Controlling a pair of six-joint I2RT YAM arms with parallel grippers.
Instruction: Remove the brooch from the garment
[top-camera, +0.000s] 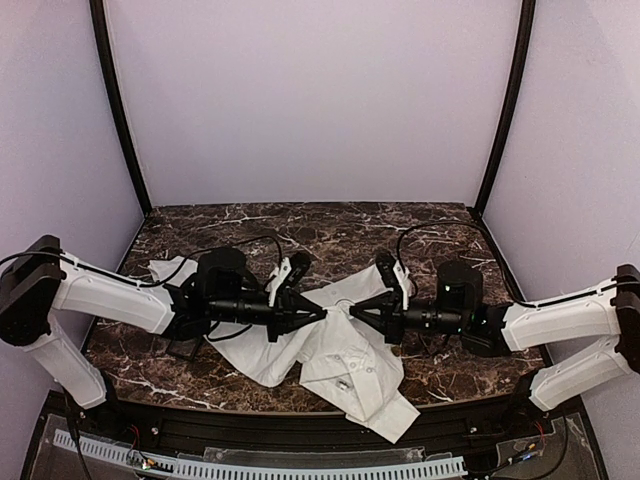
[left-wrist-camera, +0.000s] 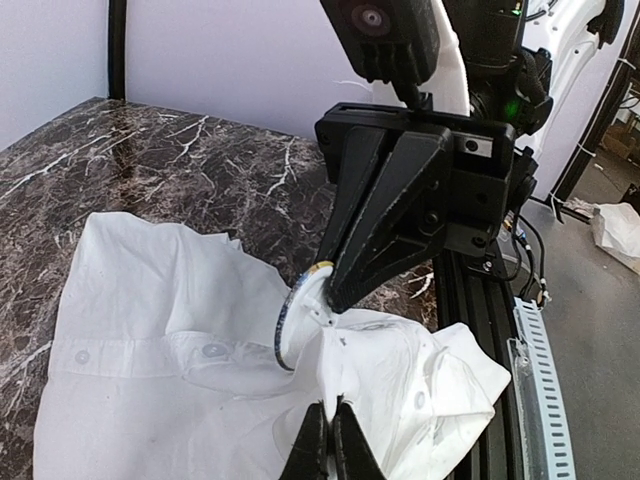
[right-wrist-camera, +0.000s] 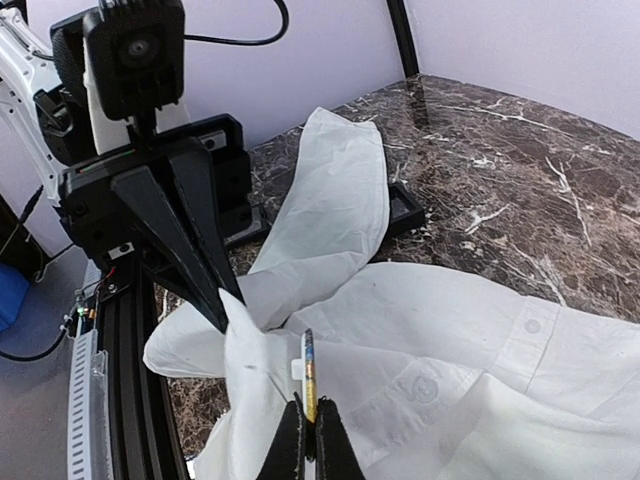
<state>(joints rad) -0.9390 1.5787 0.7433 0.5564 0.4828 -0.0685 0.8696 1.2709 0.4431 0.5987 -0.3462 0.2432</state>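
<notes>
Marble table (top-camera: 420, 235), dark with white veins. White shirt (top-camera: 350, 365) lies crumpled at the middle of the near edge, with one corner hanging over that edge and a sleeve trailing toward the left side. Both my arms reach in from the left and right edges and meet tip to tip over the shirt's middle. My left gripper (top-camera: 322, 317) has its fingers pressed together on a bunch of fabric, no gap showing between them, and the cloth is pulled up into a peak at the tips. My right gripper (top-camera: 352, 312) is also closed down, pinching the brooch (left-wrist-camera: 298, 322) by its rim. The brooch is a small round pale disc with a dark edge, standing on edge just above the shirt's peak, between the two sets of fingertips and touching the fabric. Whether the pin is clear of the cloth, I can't tell. A small black tray (right-wrist-camera: 408, 212) sits toward the left edge, partly under the sleeve.
</notes>
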